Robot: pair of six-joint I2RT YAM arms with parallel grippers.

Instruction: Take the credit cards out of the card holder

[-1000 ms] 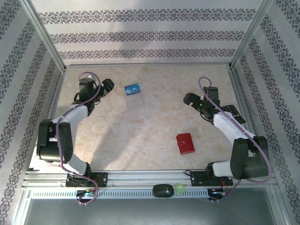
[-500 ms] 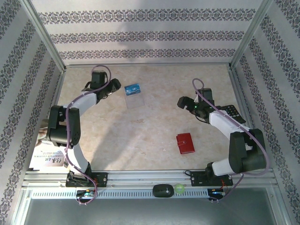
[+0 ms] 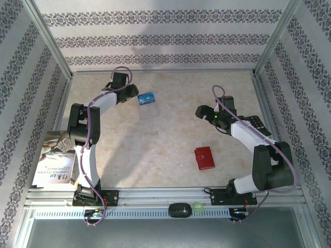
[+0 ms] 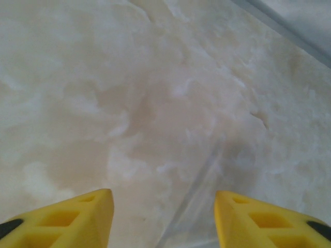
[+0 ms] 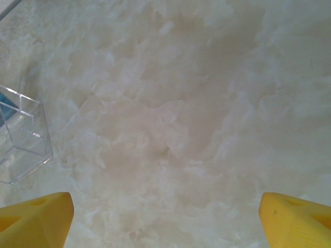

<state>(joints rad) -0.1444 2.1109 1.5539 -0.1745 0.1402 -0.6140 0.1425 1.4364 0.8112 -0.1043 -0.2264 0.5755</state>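
The red card holder [image 3: 204, 157] lies folded shut on the table's right front part, apart from both arms. A blue credit card [image 3: 147, 97] rests at the top of a clear plastic box [image 3: 148, 107] at the back middle; the box's corner and a blue patch inside it show in the right wrist view [image 5: 20, 139]. My left gripper [image 3: 132, 93] sits just left of that box, fingers apart [image 4: 164, 217] over bare table, with a clear edge [image 4: 194, 194] running between them. My right gripper [image 3: 200, 111] hovers open [image 5: 165, 222] over bare table, right of the box.
A black keypad remote [image 3: 255, 124] lies under the right forearm near the right wall. A printed booklet [image 3: 53, 164] lies at the left edge. A black oval object [image 3: 179, 210] and a green ball [image 3: 198, 208] sit on the front rail.
My left arm has stretched out towards the back and swung right, up to the clear box, and its jaws have narrowed. The right gripper shifted slightly left, then stayed.
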